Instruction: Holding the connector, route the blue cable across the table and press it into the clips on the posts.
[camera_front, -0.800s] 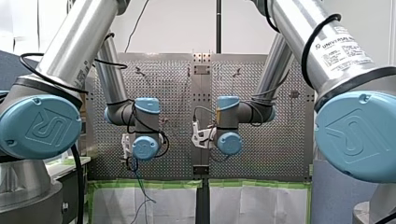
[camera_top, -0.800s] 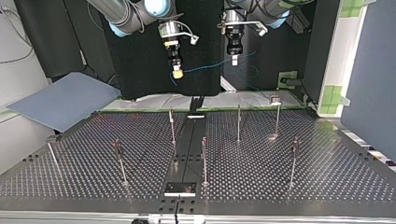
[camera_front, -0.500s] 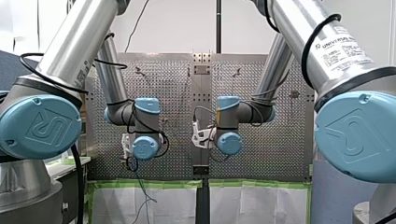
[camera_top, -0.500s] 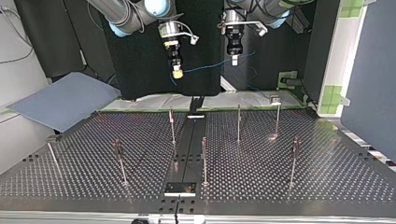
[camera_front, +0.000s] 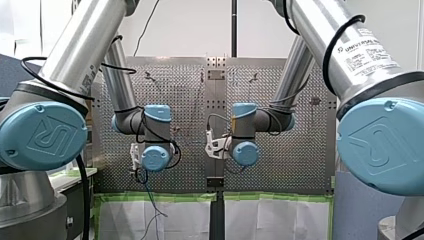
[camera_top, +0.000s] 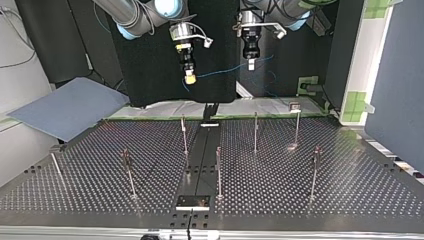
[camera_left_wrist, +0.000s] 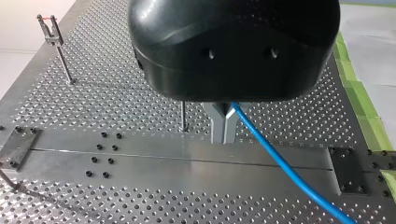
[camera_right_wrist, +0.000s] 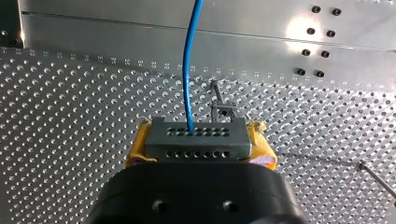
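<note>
Perforated metal table (camera_top: 320, 200) fills the near half of the top view, and you'll see its thin posts (camera_top: 218, 172) standing upright on it, well apart from one another, from its left side across to its right. Past the table's far edge, at about eleven o'clock, my right gripper (camera_top: 189, 77) hangs above table height. Check the right wrist view: its yellow-padded fingers (camera_right_wrist: 134, 153) clamp the grey connector (camera_right_wrist: 195, 139) from both sides, and the blue cable (camera_right_wrist: 189, 70) leaves one of the connector's holes and runs out ahead over the table. At about one o'clock in the top view, my left gripper (camera_top: 251, 64) hangs at a similar height. Its metal fingers (camera_left_wrist: 223, 126) are pressed together on the cable, which trails away beside them. You'll see the cable stretch between the two grippers, clear of the table.
</note>
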